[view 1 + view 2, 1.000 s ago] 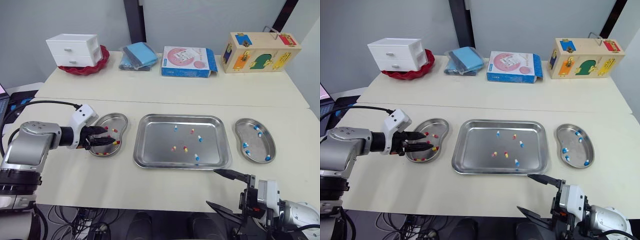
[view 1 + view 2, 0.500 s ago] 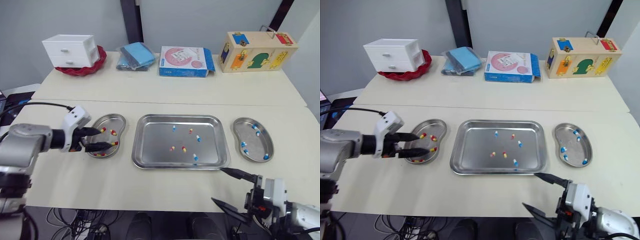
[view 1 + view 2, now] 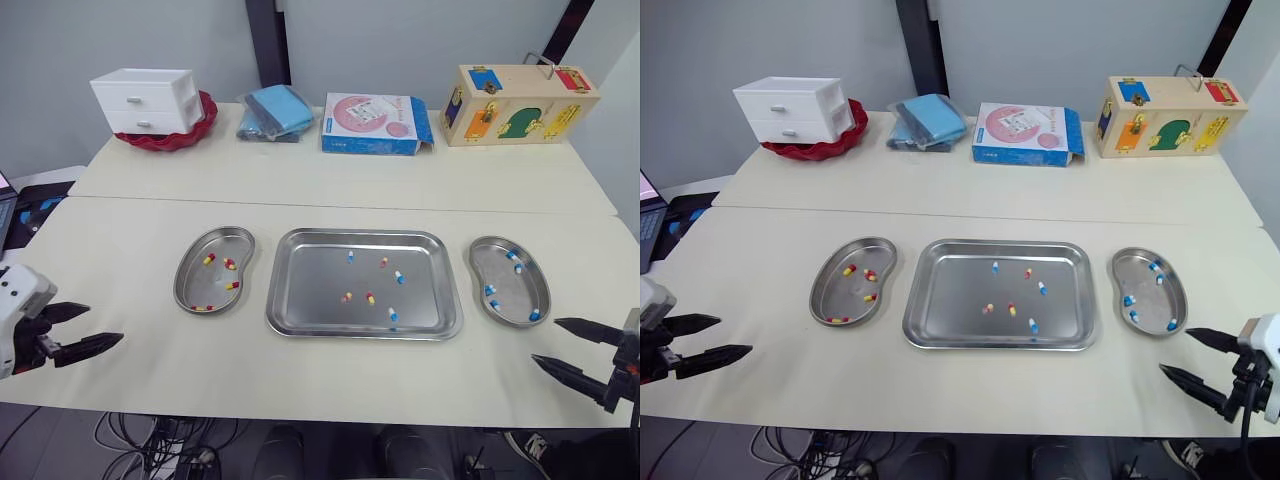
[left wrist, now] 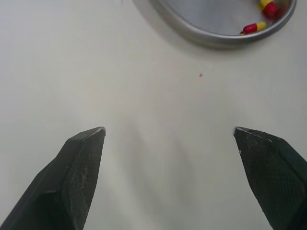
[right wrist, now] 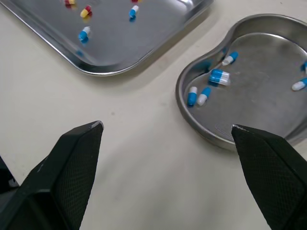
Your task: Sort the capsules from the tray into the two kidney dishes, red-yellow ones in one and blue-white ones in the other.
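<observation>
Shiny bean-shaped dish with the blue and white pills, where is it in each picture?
Left eye view: the steel kidney dish of blue-white capsules lies right of the large rectangular steel tray.
Right eye view: the dish lies right of the tray too.
Right wrist view: the dish sits beside the tray's rounded corner.
Left wrist view: this is the other kidney dish, holding red-yellow capsules.
Shared landmark: the tray.

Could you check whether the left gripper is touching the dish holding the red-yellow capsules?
Apart. The left eye view shows bare tabletop between the open left gripper and the dish.
</observation>
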